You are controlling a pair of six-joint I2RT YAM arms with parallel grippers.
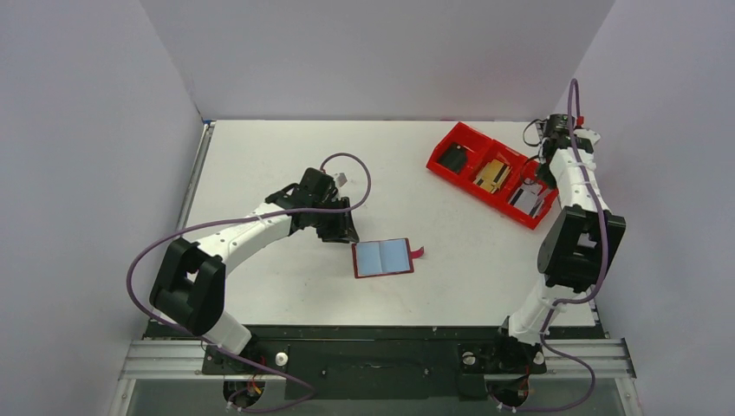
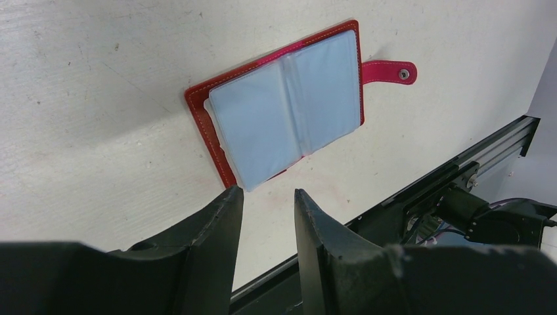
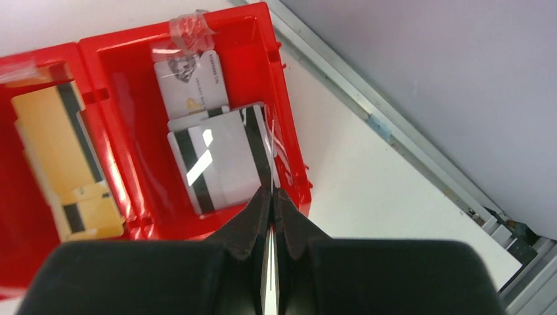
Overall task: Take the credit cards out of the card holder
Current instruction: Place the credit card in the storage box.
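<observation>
My right pincer (image 3: 271,191) clenches a credit card (image 3: 270,285) edge-on above the bin (image 3: 293,172); it may snag the rim; my released left pincer (image 2: 266,193) could shove the card holder (image 2: 289,105) aside.

Bright red bin (image 1: 472,191) at the far right of the white desk (image 1: 286,156), set askew, split by two dividers into three compartments in a row. Dark flat item (image 1: 451,159) in the compartment nearest the desk's middle. Strip of clear tape (image 3: 190,29), crumpled, stuck over the rim of the end compartment nearest the right wall. Faint scuffs and specks across the desk top in the left wrist view. Pale grey walls (image 1: 373,52) at the back and on both sides. Metal edging (image 3: 394,131) between desk and right wall. Along the near edge, a silver rail (image 1: 165,360) with a black plate (image 1: 373,347) across its middle.
</observation>
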